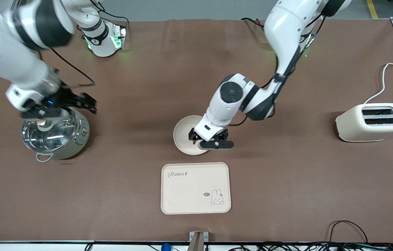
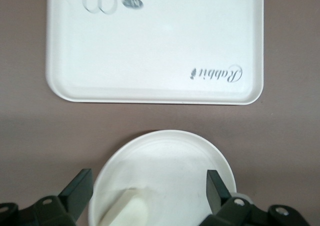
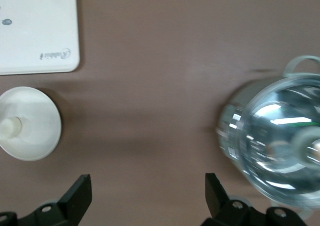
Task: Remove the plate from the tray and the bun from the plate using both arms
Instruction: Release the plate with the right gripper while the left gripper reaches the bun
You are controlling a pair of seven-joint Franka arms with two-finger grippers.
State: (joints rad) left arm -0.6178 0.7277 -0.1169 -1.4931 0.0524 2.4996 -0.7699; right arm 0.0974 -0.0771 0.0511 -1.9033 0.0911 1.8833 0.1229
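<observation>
Matte rectangular tray (image 1: 195, 188); round plate (image 1: 184, 134) holds what looks like the doughy bun (image 2: 127, 212); left hand (image 1: 212, 142), right hand (image 1: 64, 104) both spread.

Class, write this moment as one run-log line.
left hand: open, over plate | bun: on plate | right hand: open, over pot

A brown table (image 1: 168, 69) carries a plate (image 1: 184, 130), with a tray (image 1: 189, 195) just nearer the front camera. A lidded pot (image 1: 55, 137) sits toward the right arm's end, a toaster (image 1: 372, 122) toward the left arm's end.
</observation>
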